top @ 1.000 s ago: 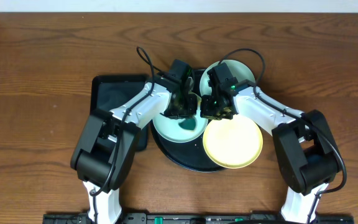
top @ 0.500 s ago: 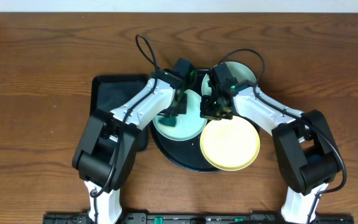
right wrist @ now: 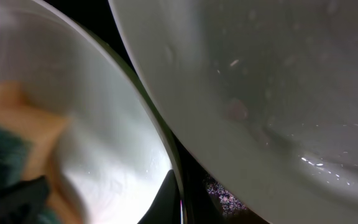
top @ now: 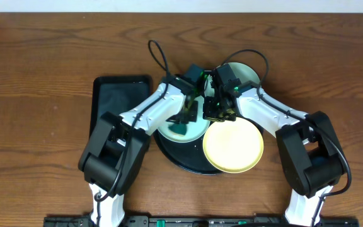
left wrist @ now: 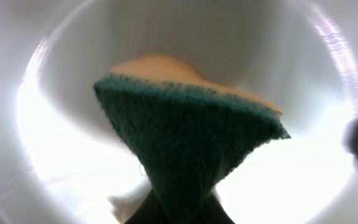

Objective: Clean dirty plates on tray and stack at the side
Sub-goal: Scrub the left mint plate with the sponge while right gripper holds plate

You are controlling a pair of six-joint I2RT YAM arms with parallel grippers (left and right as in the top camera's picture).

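Note:
The round black tray (top: 183, 160) holds a mint plate (top: 198, 131) on its left part and a yellow plate (top: 235, 146) at its right front. Behind them a second mint plate (top: 246, 72) lies at the tray's far edge. My left gripper (top: 183, 121) is shut on a green and yellow sponge (top: 179, 130), which rests inside the left mint plate. In the left wrist view the sponge (left wrist: 185, 143) fills the middle over the plate's pale bowl (left wrist: 61, 162). My right gripper (top: 215, 114) is shut on that plate's right rim (right wrist: 180, 180), with another plate (right wrist: 260, 81) close beside it.
A smaller black rectangular tray (top: 115, 104) lies on the wooden table (top: 36, 94) left of the round tray, partly under my left arm. Both arms reach in from the near edge and meet over the round tray's middle.
My left gripper has swept the sponge across the mint plate, first leftward, then back toward the middle. The right gripper and the other plates have stayed put.

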